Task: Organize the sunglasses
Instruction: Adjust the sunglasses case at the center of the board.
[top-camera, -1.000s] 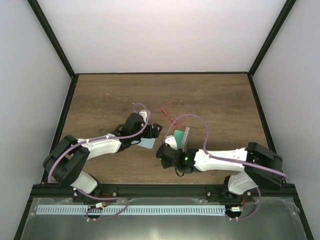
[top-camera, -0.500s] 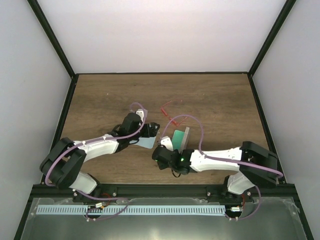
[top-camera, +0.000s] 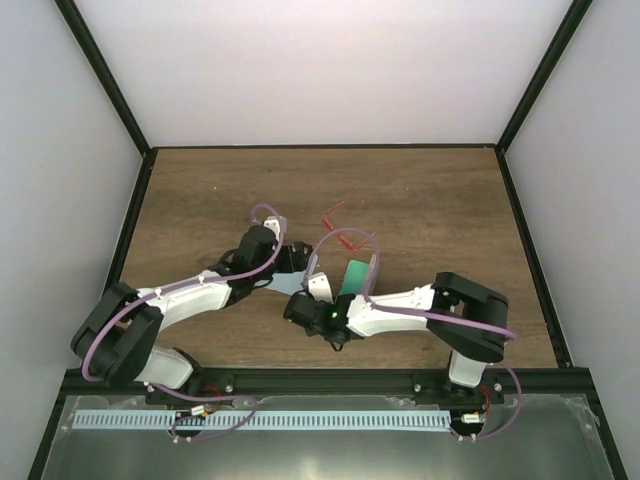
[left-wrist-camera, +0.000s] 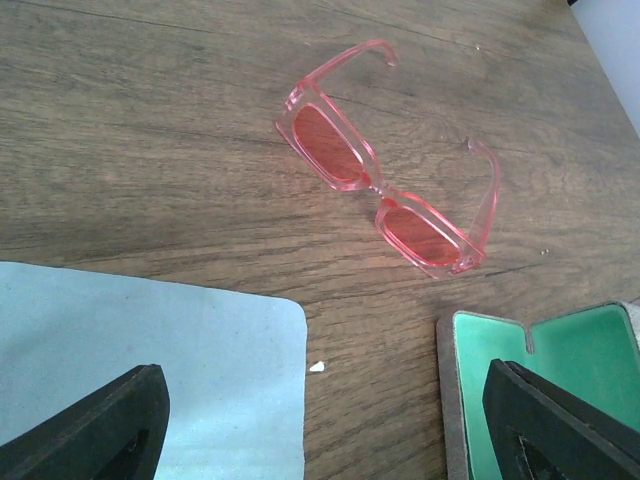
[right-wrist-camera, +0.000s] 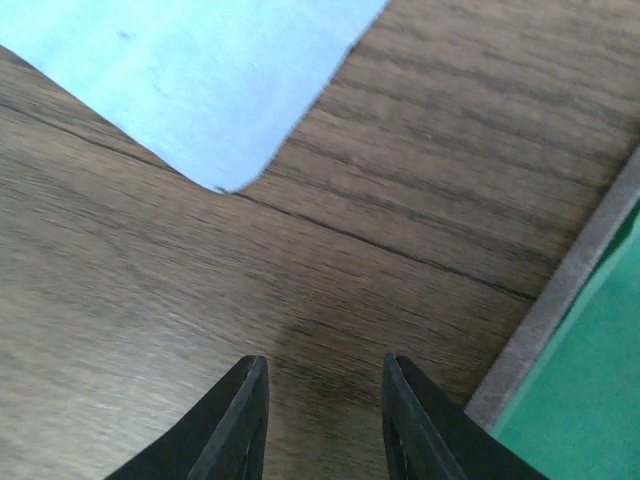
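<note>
Brown wooden desk (top-camera: 430, 190), white walls round it. Our left claw (left-wrist-camera: 330, 410) has crept closer to sunglasses (left-wrist-camera: 380, 190): wide open, holding nothing. Our right claw (right-wrist-camera: 320, 400) slid left toward blue cloth (right-wrist-camera: 200, 80): partly open, empty. Sunglasses lie unfolded on desk, just beyond open case (left-wrist-camera: 570, 350). We think grab comes next.

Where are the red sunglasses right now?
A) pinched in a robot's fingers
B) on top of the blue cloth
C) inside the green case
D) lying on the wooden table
D: the sunglasses lie with their arms unfolded on the bare wood of the table, apart from the case and the cloth.
</note>
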